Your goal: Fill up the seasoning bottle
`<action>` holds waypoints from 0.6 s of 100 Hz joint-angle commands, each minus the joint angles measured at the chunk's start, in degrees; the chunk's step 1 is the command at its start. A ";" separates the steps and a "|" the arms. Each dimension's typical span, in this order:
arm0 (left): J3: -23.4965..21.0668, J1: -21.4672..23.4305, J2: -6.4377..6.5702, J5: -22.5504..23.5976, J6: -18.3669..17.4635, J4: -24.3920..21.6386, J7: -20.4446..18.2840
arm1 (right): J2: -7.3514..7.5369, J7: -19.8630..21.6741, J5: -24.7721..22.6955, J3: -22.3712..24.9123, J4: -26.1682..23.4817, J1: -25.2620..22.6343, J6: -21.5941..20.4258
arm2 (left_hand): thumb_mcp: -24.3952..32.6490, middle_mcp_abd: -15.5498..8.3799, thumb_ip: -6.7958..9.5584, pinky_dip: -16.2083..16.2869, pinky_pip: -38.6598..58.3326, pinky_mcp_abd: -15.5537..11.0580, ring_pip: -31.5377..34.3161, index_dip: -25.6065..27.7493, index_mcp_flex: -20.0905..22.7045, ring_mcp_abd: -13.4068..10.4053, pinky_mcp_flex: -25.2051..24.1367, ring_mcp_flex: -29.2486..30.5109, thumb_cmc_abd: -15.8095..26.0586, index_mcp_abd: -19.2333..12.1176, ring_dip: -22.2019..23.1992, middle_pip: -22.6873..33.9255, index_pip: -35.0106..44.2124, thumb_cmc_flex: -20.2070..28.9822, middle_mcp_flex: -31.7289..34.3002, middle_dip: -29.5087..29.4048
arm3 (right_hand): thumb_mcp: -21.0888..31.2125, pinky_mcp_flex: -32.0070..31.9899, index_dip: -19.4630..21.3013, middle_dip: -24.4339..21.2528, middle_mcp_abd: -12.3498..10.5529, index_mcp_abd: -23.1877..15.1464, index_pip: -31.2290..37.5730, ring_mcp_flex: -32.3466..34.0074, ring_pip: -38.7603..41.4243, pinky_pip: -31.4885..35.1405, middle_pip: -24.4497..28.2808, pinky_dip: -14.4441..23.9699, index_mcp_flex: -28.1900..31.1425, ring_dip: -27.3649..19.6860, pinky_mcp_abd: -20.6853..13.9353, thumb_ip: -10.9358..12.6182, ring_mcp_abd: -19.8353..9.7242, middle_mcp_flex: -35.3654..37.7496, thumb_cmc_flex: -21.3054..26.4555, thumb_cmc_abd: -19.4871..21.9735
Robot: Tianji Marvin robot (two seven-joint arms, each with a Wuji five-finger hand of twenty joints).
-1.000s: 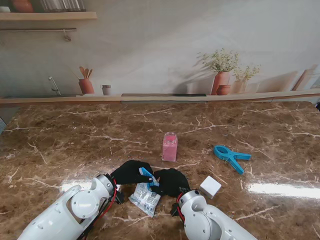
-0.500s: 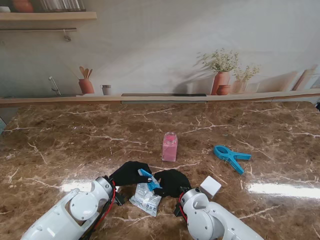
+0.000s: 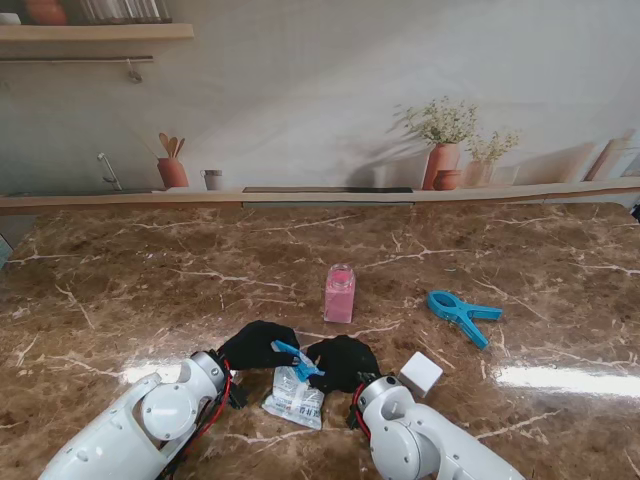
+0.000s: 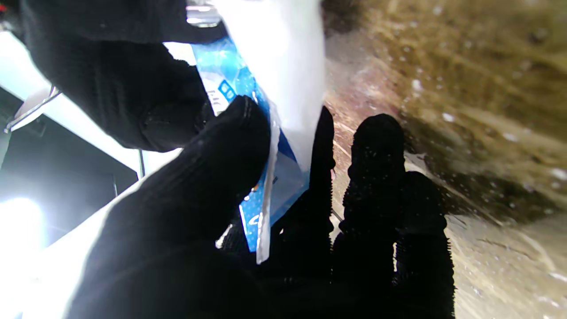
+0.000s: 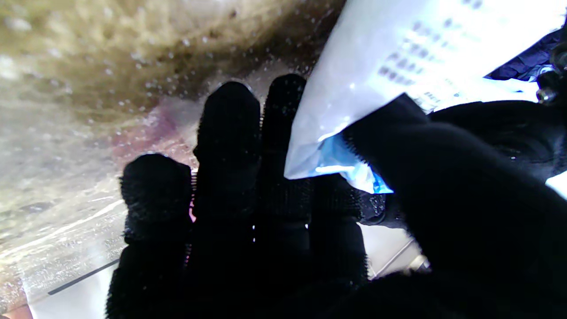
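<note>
A white and blue seasoning packet (image 3: 295,392) hangs between my two black-gloved hands, close to me at the table's middle. My left hand (image 3: 256,345) pinches the packet's blue top edge (image 4: 248,146) between thumb and fingers. My right hand (image 3: 343,362) grips the same top strip from the other side, thumb pressed on the packet (image 5: 376,79). A seasoning bottle (image 3: 340,293) holding pink contents stands upright farther from me, apart from both hands. The bottle's mouth looks open; I cannot tell for sure.
A white cap-like block (image 3: 421,373) lies on the marble table (image 3: 150,290) just right of my right hand. A blue clip (image 3: 462,314) rests farther right. A ledge with pots runs along the far edge.
The packet's hanging lower part has swung and turned a little toward me and to the right. Both hands have stayed at the top edge, shifting only slightly.
</note>
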 commanded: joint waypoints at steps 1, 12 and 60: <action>-0.06 -0.19 0.67 -0.02 0.23 2.15 0.19 | 0.25 1.25 -0.20 -0.44 1.74 -0.43 0.43 | 17.58 -3.41 8.75 2.62 0.82 6.37 1.42 3.23 12.84 0.93 1.95 2.93 5.96 -12.58 -1.70 1.10 10.42 7.02 3.75 -2.15 | 9.79 1.85 -1.34 -2.11 -2.02 -8.79 8.68 3.74 0.05 2.22 -1.09 -1.02 5.40 -0.67 -0.56 5.68 -1.36 2.94 7.63 -4.89; -0.03 -0.33 0.88 1.79 0.50 2.32 0.52 | 0.34 0.55 -1.61 -1.21 2.41 0.08 0.80 | 18.86 -3.44 8.84 2.48 1.45 6.53 1.01 1.48 14.10 1.10 2.53 4.02 4.24 -12.76 -2.53 0.65 9.66 6.67 4.80 -4.01 | 9.31 2.59 -4.07 -4.75 -2.52 -8.52 8.89 3.91 0.34 2.60 -2.88 -1.32 4.49 -0.95 -0.84 5.58 -1.83 2.76 7.07 -4.42; 0.69 -0.74 1.05 6.85 2.61 2.62 2.96 | 1.20 0.17 -5.77 -1.22 1.51 -0.45 2.15 | 20.79 -2.88 8.14 1.28 1.92 5.56 -0.30 -1.10 13.69 1.58 2.56 4.54 2.95 -11.93 -2.93 -0.10 7.87 6.26 4.88 -4.93 | 2.41 -7.92 -4.48 -11.08 -0.65 -1.99 -1.93 -5.75 -12.83 -4.29 -11.10 -1.77 -8.18 -4.17 -2.03 3.54 -2.48 -8.80 -0.66 5.04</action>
